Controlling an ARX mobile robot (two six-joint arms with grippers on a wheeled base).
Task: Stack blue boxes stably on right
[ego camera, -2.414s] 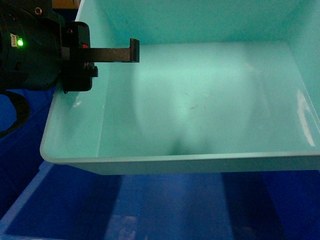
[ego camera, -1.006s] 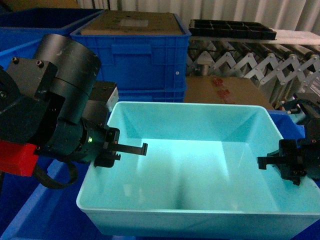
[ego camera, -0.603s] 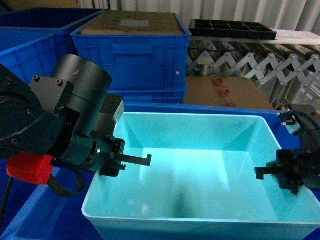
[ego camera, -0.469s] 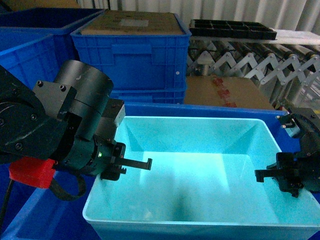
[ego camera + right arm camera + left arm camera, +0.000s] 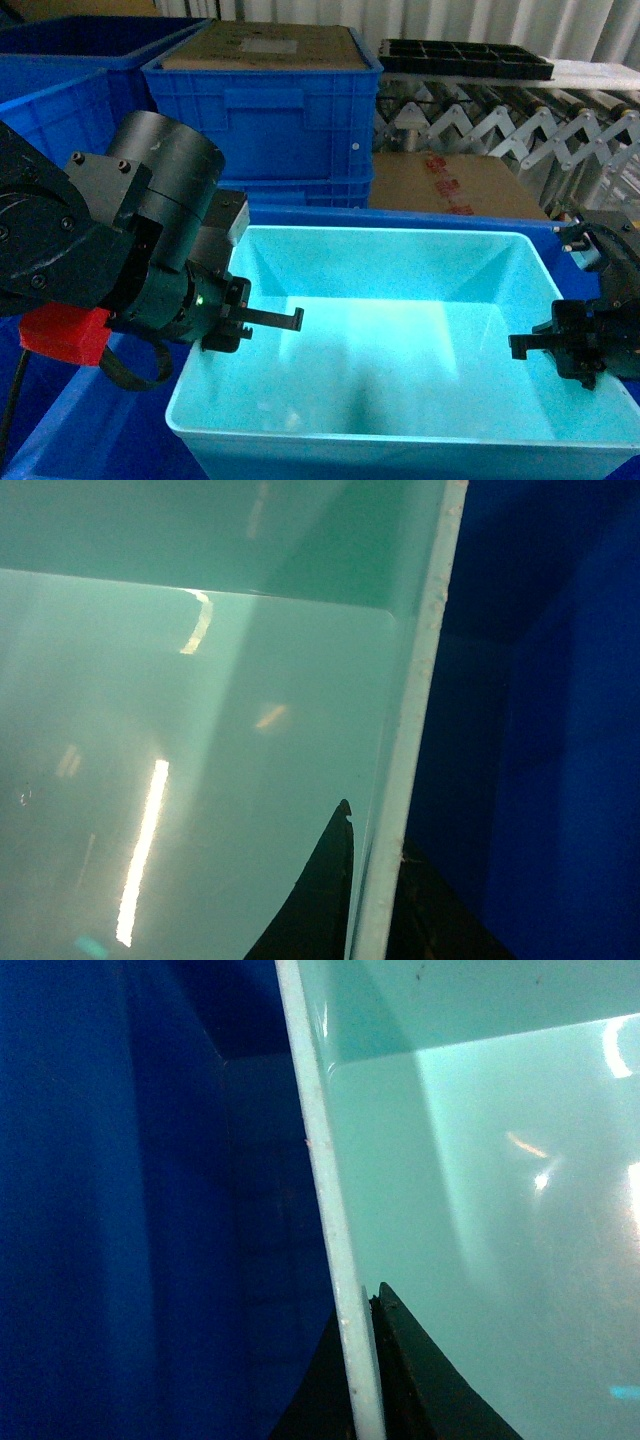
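Turquoise tub [image 5: 400,340] sitting inside dark blue crate [image 5: 90,430], left gripper [image 5: 235,320] jaws pinching its left wall, right gripper [image 5: 580,345] jaws pinching its right wall, ribbed crate [image 5: 262,110] behind.

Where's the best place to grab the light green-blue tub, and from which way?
Probably by the thin rims of its two short end walls, one gripper per end, coming down from above. The turquoise tub is wide and open-topped, with a narrow rim. The left gripper and right gripper already straddle those walls.
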